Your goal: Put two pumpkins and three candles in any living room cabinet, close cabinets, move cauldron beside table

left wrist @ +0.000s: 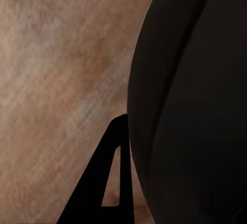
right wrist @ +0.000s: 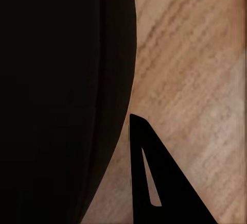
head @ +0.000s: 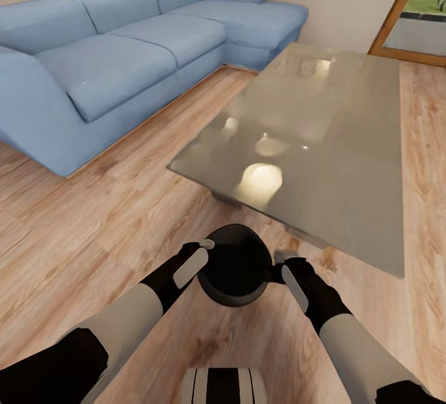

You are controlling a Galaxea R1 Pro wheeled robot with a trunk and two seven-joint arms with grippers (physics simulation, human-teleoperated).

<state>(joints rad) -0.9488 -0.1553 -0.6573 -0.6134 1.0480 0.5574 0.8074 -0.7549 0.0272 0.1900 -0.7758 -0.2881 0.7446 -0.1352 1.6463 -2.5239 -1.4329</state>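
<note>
Carrying cauldron between both arms, head view: left gripper and right gripper clamped its opposite rims, just short of the table, over floor; two-sided hold likely for balance. Left wrist: finger against the black wall; right wrist: finger likewise.

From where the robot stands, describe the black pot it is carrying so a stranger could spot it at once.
Start at the long blue sectional sofa, then cross the wooden floor to the grey glossy-topped low table. Just off that table's near corner, between the left gripper and right gripper, sits the round black cauldron. It is the one dark, bulbous, open-mouthed vessel among pale surfaces.
</note>
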